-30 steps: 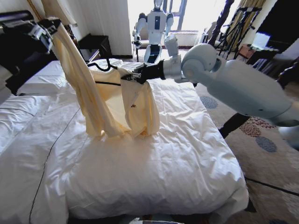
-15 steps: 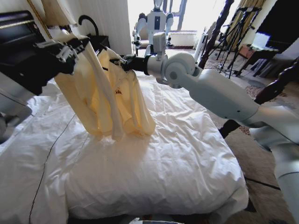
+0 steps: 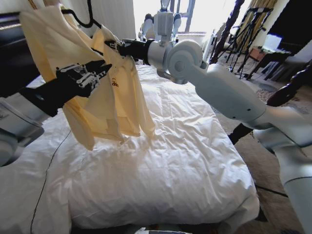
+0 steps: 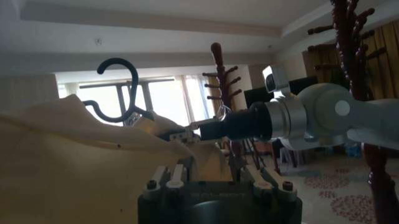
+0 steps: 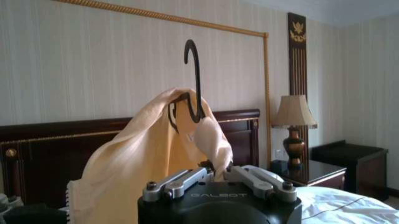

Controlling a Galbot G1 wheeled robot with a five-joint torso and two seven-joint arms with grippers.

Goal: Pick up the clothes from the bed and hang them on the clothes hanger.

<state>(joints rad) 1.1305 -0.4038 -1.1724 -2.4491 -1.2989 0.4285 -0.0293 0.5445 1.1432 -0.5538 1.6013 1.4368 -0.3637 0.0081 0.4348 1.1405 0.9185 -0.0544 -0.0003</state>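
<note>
The clothes (image 3: 117, 102), a cream shirt, hang off the bed (image 3: 185, 161) on the black clothes hanger (image 3: 89, 17), whose hook stands above the collar. My right gripper (image 3: 111, 46) is shut on the cloth at one shoulder, high over the pillow end. In the right wrist view the clothes (image 5: 137, 154) run down from the clothes hanger (image 5: 194, 79) into the right gripper (image 5: 216, 175). My left gripper (image 3: 100, 68) sits lower, in front of the shirt's chest, fingers apart. The left wrist view shows the clothes (image 4: 62, 158) and hanger hook (image 4: 121, 88) ahead of the left gripper (image 4: 212, 175).
A second robot (image 3: 163, 24) stands by the bright window behind the bed. Tripods (image 3: 253, 24) and a dark bedpost (image 3: 229, 22) are at the back right. A dark headboard (image 5: 37, 135) and a lamp (image 5: 293, 121) on a nightstand line the wall. A black cable (image 3: 48, 170) crosses the duvet.
The shirt and hanger have risen off the duvet. My right gripper moved up and left with them. My left gripper dropped from the shirt's top edge to its front.
</note>
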